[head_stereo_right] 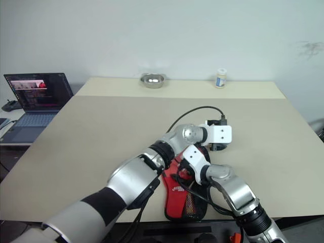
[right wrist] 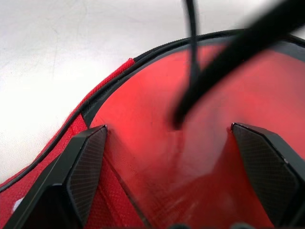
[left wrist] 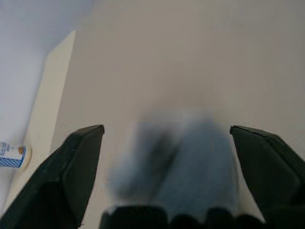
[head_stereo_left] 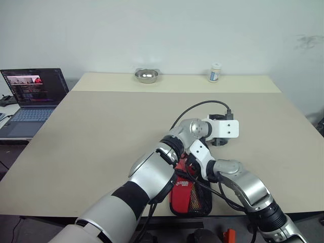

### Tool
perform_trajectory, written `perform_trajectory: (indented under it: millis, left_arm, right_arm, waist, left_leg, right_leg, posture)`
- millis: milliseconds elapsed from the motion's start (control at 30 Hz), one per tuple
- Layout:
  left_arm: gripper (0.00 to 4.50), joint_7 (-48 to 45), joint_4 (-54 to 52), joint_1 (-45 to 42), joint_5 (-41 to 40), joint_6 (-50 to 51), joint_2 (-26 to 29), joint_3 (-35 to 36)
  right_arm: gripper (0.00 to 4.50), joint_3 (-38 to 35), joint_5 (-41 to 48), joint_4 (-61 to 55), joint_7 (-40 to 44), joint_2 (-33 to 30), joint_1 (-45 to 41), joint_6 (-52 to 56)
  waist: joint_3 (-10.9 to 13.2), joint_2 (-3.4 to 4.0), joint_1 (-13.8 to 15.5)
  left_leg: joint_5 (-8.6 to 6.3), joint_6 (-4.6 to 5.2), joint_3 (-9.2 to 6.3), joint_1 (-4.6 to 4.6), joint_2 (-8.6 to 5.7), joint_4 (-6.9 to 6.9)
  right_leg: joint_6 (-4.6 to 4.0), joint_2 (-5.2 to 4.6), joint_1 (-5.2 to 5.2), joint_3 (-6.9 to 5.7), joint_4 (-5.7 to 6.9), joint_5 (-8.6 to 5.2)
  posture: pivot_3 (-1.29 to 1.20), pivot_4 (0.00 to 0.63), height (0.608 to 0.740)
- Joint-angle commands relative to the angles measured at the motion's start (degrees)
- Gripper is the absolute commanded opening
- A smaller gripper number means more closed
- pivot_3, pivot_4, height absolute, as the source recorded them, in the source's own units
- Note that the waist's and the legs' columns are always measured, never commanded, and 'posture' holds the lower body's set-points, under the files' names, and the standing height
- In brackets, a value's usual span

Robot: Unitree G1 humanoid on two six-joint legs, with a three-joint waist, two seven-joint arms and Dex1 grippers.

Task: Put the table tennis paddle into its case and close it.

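The case (head_stereo_left: 191, 196), red with a white logo and black mesh, lies at the table's front edge beneath my two crossed arms. In the right wrist view its black zipper rim (right wrist: 110, 89) curves round a smooth red face (right wrist: 157, 157) that looks like the paddle's rubber; the handle is hidden. My right gripper (right wrist: 169, 129) hangs open just above that red face. My left gripper (head_stereo_left: 219, 142) reaches across to the far right of the case. It stands wide open over the table (left wrist: 157, 71) with a blurred blue-grey shape in view between its fingers (left wrist: 76, 162).
A black cable (right wrist: 214, 62) from the left wrist crosses in front of the right gripper. At the table's far edge stand a steel bowl (head_stereo_left: 147, 75) and a small white bottle (head_stereo_left: 215, 72). A laptop (head_stereo_left: 33, 96) sits off to the left.
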Motion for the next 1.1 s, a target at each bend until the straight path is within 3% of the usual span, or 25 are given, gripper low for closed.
perform_trajectory:
  millis: [33, 367, 533, 700, 900, 1100]
  left_arm:
    - [4.46, -4.33, -3.48, -0.87, -4.94, -3.22, -3.79, 3.80]
    - [4.46, -9.22, -5.92, -0.83, -12.04, -6.07, 3.98, 10.03]
    - [4.46, -13.04, -7.63, -1.39, -18.36, -3.08, 11.68, 16.33]
    - [4.46, -24.68, -11.50, 3.32, -24.75, 0.30, 17.16, 20.17]
    - [4.46, -38.94, -27.17, 16.67, -30.02, 9.73, 19.45, 18.28]
    - [4.46, -45.26, -49.45, 31.81, -31.61, 22.47, 22.02, 11.47]
  right_arm:
    - [4.50, 4.83, -0.83, 7.96, 1.17, -0.57, 2.83, 4.57]
    - [4.50, 2.02, 0.93, 3.54, 0.92, -0.97, 2.14, 6.80]
    - [4.50, -2.15, 4.18, -9.27, 2.30, -5.15, 0.54, 11.67]
    - [4.50, -9.80, 10.65, -22.31, 4.38, -10.17, -1.83, 18.85]
    - [4.50, -22.98, 21.49, -32.14, 8.72, -15.44, -3.61, 27.45]
    - [4.50, -30.53, 23.44, -31.30, 8.83, -23.10, -1.23, 26.16]
  waist:
    - [-0.01, 0.02, -0.02]
    - [-0.06, 0.09, -0.11]
    - [-0.02, 0.13, -0.11]
    - [0.34, 0.16, 0.13]
    - [0.63, 0.15, 0.20]
    - [0.89, 0.14, 0.21]
  left_leg:
    - [0.00, 0.00, 0.00, 0.00, 0.01, 0.00]
    - [0.00, 0.00, 0.01, 0.05, 0.02, 0.00]
    - [0.00, 0.00, -0.02, -0.18, 0.00, 0.00]
    - [0.01, -0.01, 0.00, -0.46, -0.09, 0.02]
    - [-0.05, -0.09, -0.05, -0.53, -0.12, 0.04]
    - [-0.06, -0.09, -0.06, -0.59, -0.09, 0.05]
  right_leg:
    - [0.00, 0.01, 0.00, 0.00, 0.00, 0.00]
    - [0.03, 0.04, 0.03, 0.03, 0.01, 0.02]
    - [0.03, 0.07, -0.13, 0.00, -0.02, 0.02]
    - [0.04, 0.09, -0.37, -0.02, -0.05, 0.01]
    - [-0.14, 0.02, -0.37, -0.04, -0.09, 0.11]
    - [-0.18, -0.10, -0.44, 0.00, -0.07, 0.13]
  posture:
    - [0.00, 0.150, 0.740]
    - [0.00, 0.150, 0.740]
    - [0.00, 0.150, 0.740]
    - [0.00, 0.150, 0.740]
    - [0.00, 0.150, 0.740]
    - [0.00, 0.150, 0.740]
